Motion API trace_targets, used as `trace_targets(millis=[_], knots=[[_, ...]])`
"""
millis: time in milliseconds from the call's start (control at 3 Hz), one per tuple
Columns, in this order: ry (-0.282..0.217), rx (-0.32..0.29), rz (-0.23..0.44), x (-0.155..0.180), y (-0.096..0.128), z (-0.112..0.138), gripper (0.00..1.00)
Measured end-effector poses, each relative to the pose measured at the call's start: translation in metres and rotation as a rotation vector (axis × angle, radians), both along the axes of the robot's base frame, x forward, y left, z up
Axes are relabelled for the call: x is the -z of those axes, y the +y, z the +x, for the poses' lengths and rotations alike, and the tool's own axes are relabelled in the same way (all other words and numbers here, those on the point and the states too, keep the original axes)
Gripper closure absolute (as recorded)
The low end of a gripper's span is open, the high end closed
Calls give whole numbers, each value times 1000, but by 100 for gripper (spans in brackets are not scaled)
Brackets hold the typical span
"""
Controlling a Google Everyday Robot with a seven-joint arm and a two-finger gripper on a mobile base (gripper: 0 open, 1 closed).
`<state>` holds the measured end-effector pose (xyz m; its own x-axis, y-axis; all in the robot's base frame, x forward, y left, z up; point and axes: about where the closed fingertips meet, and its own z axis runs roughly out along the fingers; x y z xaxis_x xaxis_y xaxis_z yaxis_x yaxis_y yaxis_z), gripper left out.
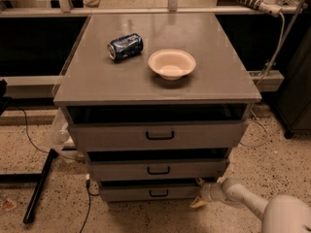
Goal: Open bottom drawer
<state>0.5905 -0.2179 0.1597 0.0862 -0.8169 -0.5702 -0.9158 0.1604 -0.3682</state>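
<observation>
The gripper (200, 199) sits low by the right end of the drawer (125, 193), off its handle (158, 193), probably lining up to reach it; it is apart.

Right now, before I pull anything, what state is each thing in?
bottom drawer: not pulled out, handle untouched.
middle drawer: not pulled out.
top drawer: not pulled out.
can: lying on its side on the cabinet top.
bowl: upright, looks empty.
gripper: low, by the bottom drawer's right end, off the handle.
</observation>
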Motion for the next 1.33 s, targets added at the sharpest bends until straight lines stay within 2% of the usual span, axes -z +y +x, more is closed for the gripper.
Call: trace_targets(millis=[333, 667, 1000, 1333], knots=[[6, -33, -5, -8, -2, -12, 42], [27, -51, -3, -25, -24, -50, 65], [17, -23, 9, -52, -55, -106, 88], [32, 9, 20, -49, -66, -128, 86]])
